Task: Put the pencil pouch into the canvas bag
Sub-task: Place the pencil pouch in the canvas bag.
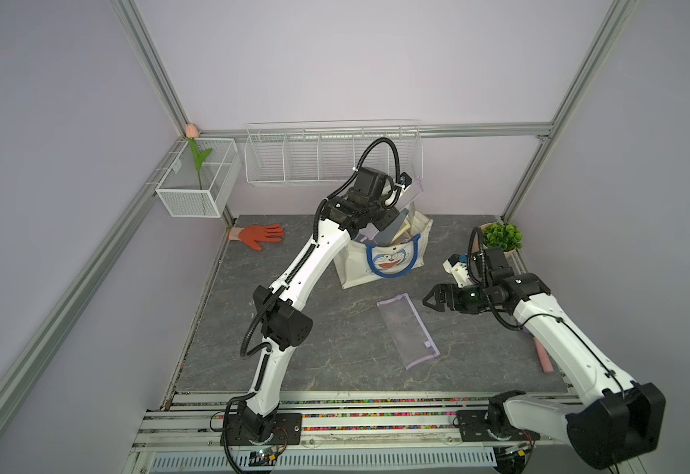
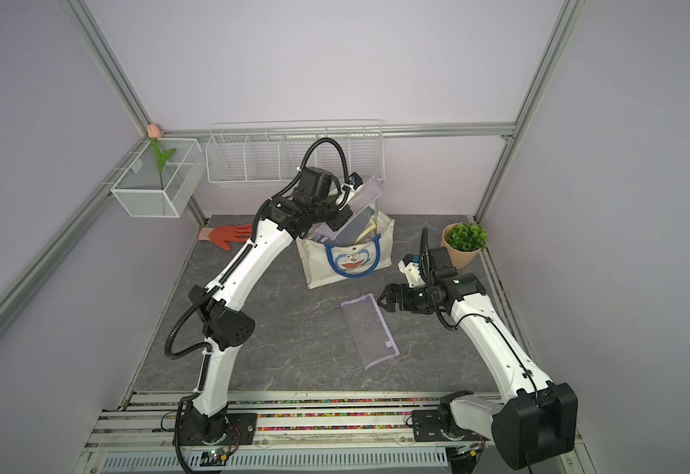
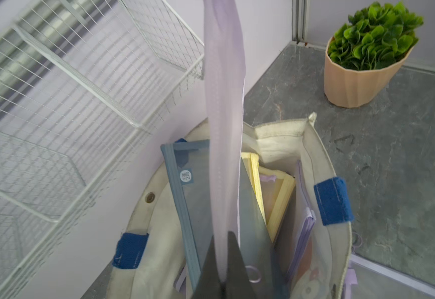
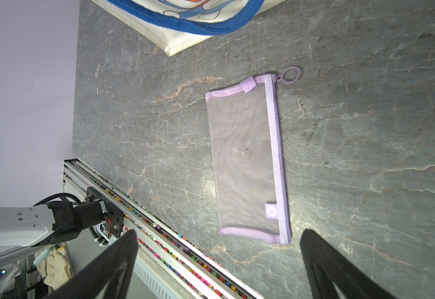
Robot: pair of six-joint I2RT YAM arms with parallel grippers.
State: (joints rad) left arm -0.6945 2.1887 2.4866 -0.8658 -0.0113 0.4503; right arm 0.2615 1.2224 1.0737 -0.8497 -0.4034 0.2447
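The cream canvas bag with blue handles and a cat face stands at the back of the table, in both top views and the left wrist view. My left gripper is shut on a lilac mesh pencil pouch, holding it tilted over the bag's mouth. Other pouches, blue-grey and yellow-edged, stand inside the bag. A second lilac pouch lies flat on the table in front of the bag. My right gripper hovers open just to its right, nothing between its fingers.
A potted plant stands at the back right, close behind the right arm. An orange glove lies at the back left. A wire rack hangs on the back wall, a mesh box with a tulip to its left.
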